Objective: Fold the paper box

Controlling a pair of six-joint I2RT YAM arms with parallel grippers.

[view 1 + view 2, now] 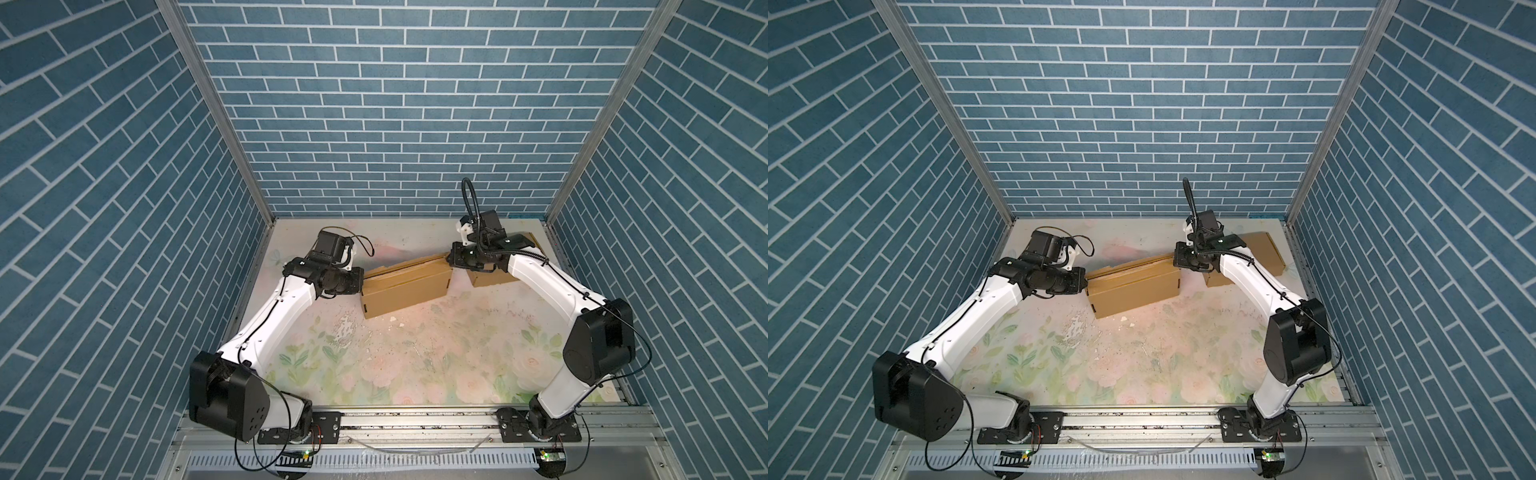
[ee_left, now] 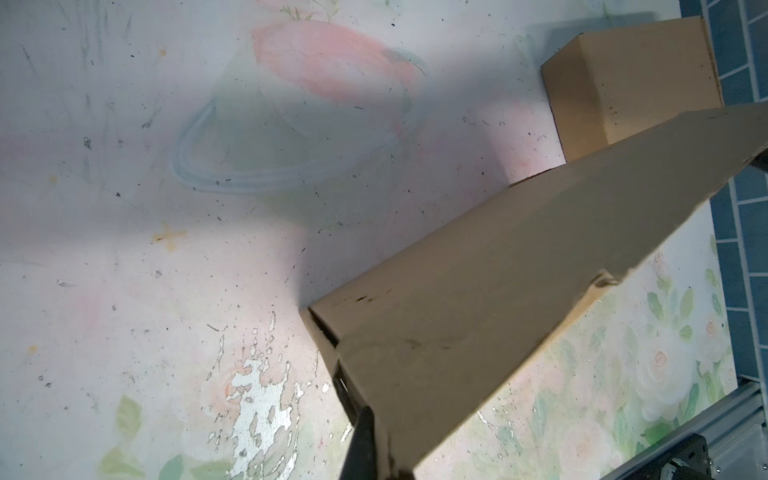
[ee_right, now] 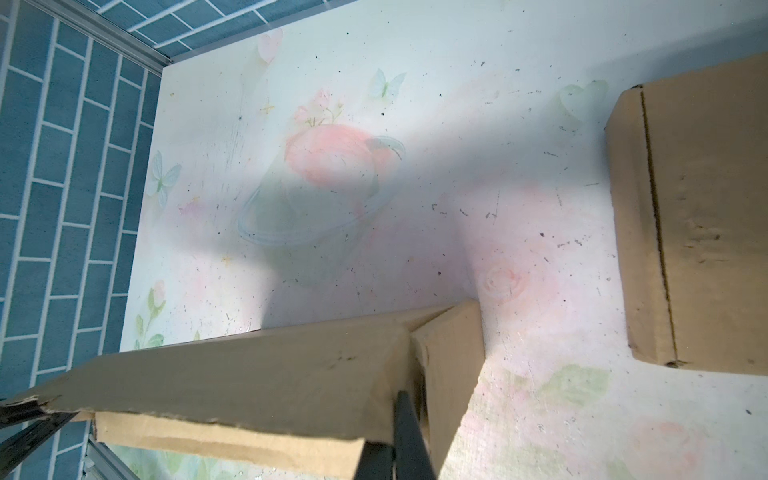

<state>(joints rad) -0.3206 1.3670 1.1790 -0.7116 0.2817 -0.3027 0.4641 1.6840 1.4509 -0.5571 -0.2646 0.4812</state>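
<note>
The paper box point(image 1: 405, 291) point(image 1: 1133, 291) is a long brown cardboard box lying across the back middle of the table, with its lid panel slanting over it. My left gripper point(image 1: 359, 282) point(image 1: 1084, 283) is at its left end. In the left wrist view it point(image 2: 380, 419) is shut on the corner of the lid panel point(image 2: 498, 270), and one dark finger point(image 2: 365, 440) shows beside the cardboard. My right gripper point(image 1: 451, 259) point(image 1: 1177, 258) is at the right end. In the right wrist view it point(image 3: 395, 415) is shut on the lid's corner point(image 3: 291, 365), next to the end flap point(image 3: 449, 353).
A second, closed cardboard box point(image 1: 494, 277) point(image 1: 1262, 249) point(image 2: 636, 83) point(image 3: 698, 228) lies at the back right, partly under my right arm. The floral table cover has a peeled patch point(image 1: 345, 328) in front of the box. Blue brick-pattern walls point(image 1: 395, 124) enclose three sides, and a metal rail point(image 1: 415, 419) runs along the front.
</note>
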